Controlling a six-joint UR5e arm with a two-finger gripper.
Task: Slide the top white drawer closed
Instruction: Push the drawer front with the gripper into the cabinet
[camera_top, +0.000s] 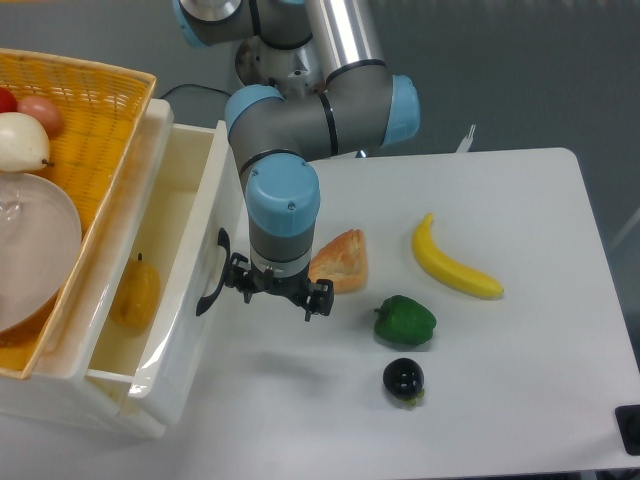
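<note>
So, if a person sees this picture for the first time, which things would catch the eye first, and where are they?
The eye probably goes first to the grey and blue robot arm in the middle, its gripper at the black handle of the top white drawer, which stands partly open with a yellow fruit inside. On the white table to the right lie a banana, a green pepper and a piece of bread. A yellow wicker basket fills the upper left.

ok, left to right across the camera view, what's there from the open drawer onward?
top white drawer → gripper → bread piece → green pepper → banana. The dark round fruit sits below the pepper, so it is left out.
</note>
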